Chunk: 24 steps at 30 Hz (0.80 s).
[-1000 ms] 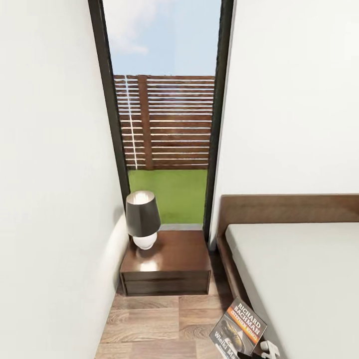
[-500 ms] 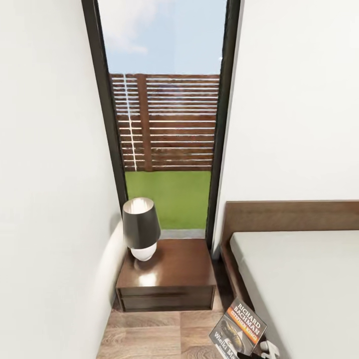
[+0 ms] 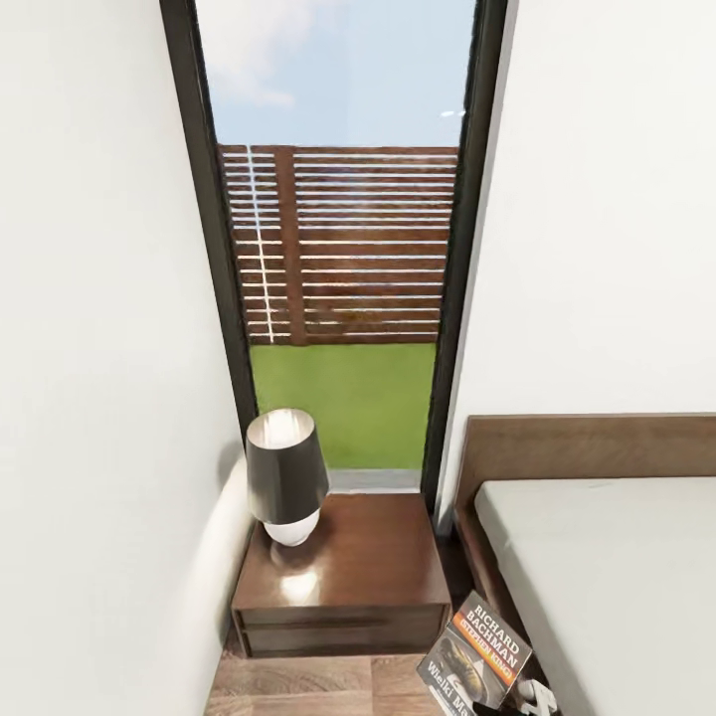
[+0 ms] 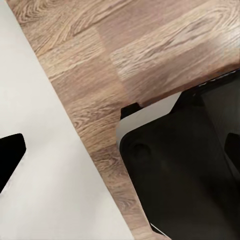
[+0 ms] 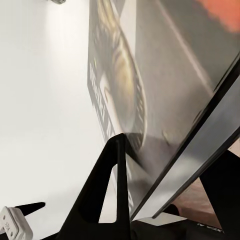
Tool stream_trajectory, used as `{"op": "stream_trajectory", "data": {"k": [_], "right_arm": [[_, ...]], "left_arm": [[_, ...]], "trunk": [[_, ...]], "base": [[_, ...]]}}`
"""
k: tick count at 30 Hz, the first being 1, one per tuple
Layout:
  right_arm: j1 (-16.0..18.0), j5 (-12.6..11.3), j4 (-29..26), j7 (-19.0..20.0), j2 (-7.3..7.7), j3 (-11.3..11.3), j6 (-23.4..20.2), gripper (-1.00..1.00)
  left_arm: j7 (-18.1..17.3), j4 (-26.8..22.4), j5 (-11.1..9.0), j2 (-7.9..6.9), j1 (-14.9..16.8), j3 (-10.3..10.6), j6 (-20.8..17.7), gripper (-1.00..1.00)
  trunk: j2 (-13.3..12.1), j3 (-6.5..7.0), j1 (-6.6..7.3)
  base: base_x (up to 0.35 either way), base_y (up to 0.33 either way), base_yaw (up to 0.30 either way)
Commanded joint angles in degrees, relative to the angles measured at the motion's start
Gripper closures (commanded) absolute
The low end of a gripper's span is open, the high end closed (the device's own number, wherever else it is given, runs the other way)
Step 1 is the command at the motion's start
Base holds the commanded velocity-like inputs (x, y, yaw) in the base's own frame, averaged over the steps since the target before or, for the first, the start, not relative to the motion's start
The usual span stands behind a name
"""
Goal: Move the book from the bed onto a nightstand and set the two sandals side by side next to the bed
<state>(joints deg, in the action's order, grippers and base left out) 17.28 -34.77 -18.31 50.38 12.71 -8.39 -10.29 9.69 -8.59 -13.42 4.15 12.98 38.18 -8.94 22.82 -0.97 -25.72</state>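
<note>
My right gripper (image 3: 519,702) is shut on the book (image 3: 477,656), a dark grey paperback with an orange band. It holds the book tilted at the bottom of the head view, over the gap between floor and bed (image 3: 607,587). In the right wrist view the book (image 5: 165,85) runs between the black fingers (image 5: 105,190). The dark-brown nightstand (image 3: 358,567) stands ahead beside the bed's headboard (image 3: 587,447), some way beyond the book. In the left wrist view my left gripper (image 4: 120,155) is open over the wood floor (image 4: 150,45). The sandals are out of view.
A black-shaded lamp (image 3: 286,477) takes up the left part of the nightstand's top; the right part is bare. A white wall (image 3: 99,398) closes in on the left. A tall dark-framed window (image 3: 338,259) rises behind the nightstand. My dark base (image 4: 185,170) is over the floor.
The whole head view has shifted: the nightstand, lamp and bed now sit lower and larger, so the camera has come closer. The book stays at the same spot in the picture.
</note>
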Motion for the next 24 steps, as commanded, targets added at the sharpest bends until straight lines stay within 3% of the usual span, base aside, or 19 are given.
{"op": "stream_trajectory", "data": {"k": [1,24], "right_arm": [[0.04,-0.73,-0.06,0.02,0.05,-0.22,-0.53,1.00],[0.05,-0.73,-0.06,-0.04,0.06,-0.15,-0.52,1.00]], "left_arm": [[0.30,-0.12,-0.55,-0.02,0.03,0.49,-0.33,-1.00],[0.33,-0.20,-0.60,0.00,0.03,0.49,-0.38,-1.00]], "trunk": [[0.10,-0.10,-0.06],[0.10,-0.10,-0.06]], "base": [[0.313,0.105,0.000],[0.272,0.037,0.000]]}}
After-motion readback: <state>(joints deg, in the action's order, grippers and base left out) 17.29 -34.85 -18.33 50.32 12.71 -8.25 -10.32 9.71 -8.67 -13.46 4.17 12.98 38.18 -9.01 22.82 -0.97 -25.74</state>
